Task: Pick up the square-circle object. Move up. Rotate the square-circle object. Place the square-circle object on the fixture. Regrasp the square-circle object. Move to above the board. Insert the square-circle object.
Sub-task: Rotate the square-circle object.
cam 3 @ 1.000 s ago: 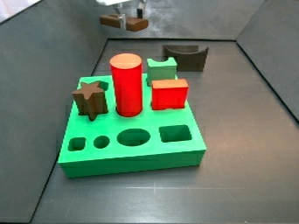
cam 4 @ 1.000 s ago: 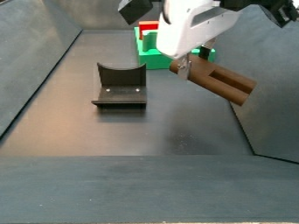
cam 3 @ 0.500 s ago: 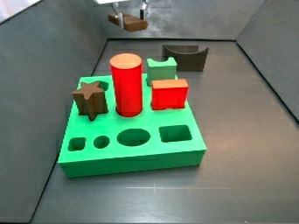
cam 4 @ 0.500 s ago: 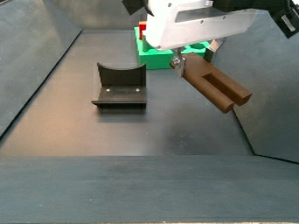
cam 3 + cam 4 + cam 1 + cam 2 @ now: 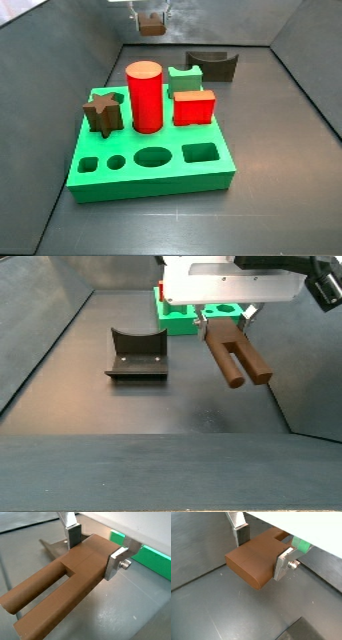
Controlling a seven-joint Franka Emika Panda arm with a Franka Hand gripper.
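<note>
My gripper (image 5: 222,322) is shut on the square-circle object (image 5: 234,354), a long dark-brown peg with two prongs. It hangs in the air, high above the floor and to the right of the fixture (image 5: 136,353). In both wrist views the silver fingers (image 5: 75,534) (image 5: 240,533) clamp the peg's solid block end (image 5: 80,567) (image 5: 252,559). In a side view the gripper (image 5: 151,22) sits high at the back, left of the fixture (image 5: 211,64). The green board (image 5: 150,160) lies in front, and its far edge shows behind the gripper (image 5: 181,316).
On the board stand a red cylinder (image 5: 144,96), a red block (image 5: 194,107), a brown star peg (image 5: 103,111) and a green notched block (image 5: 186,78). Grey walls (image 5: 60,50) enclose the floor on the sides and back.
The peg has turned together with the gripper: it pointed out to the right and now points more toward the front. The gripper has stayed at the same height.
</note>
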